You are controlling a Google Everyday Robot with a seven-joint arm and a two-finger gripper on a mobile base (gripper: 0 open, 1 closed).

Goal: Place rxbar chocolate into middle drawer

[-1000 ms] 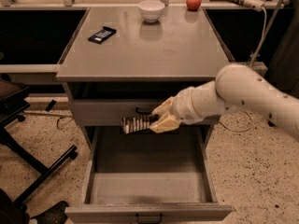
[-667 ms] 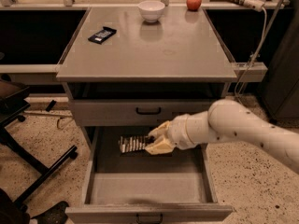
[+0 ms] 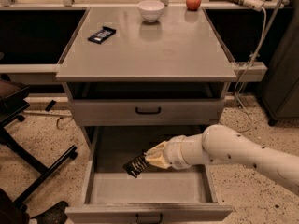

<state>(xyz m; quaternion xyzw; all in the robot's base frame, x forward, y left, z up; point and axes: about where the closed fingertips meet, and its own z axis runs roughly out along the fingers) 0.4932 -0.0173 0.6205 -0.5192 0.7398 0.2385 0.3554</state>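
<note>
Hanging inside the open middle drawer (image 3: 187, 212), the gripper (image 3: 150, 158) has its jaws closed on one end of the rxbar (image 3: 135, 165), which it carries above the tray at about the middle, a little left of centre. The white arm (image 3: 233, 148) comes in from the right, across the drawer's right wall. It is the robot's only arm, so no other hand is in play. The relation that matters is this: the rxbar sticks out from the jaws to the left and slightly down, with its long axis tilted, the held end higher and the free end lower and nearer the front. That free end looks to be just above the grey floor of the tray, though whether it touches cannot be told from this angle. Everything under the rxbar is drawer — no wall or rim lies beneath it — so a release from here would likely drop it flat inside. A short descent first would soften the fall. The upper drawer (image 3: 148, 111) is shut just behind and above the gripper. On the cabinet top (image 3: 154, 55), well apart from the work, are a white bowl (image 3: 151, 9), a red apple (image 3: 193, 2) and a blue bar (image 3: 102, 34) with a pale label, which is not the one wanted.
</note>
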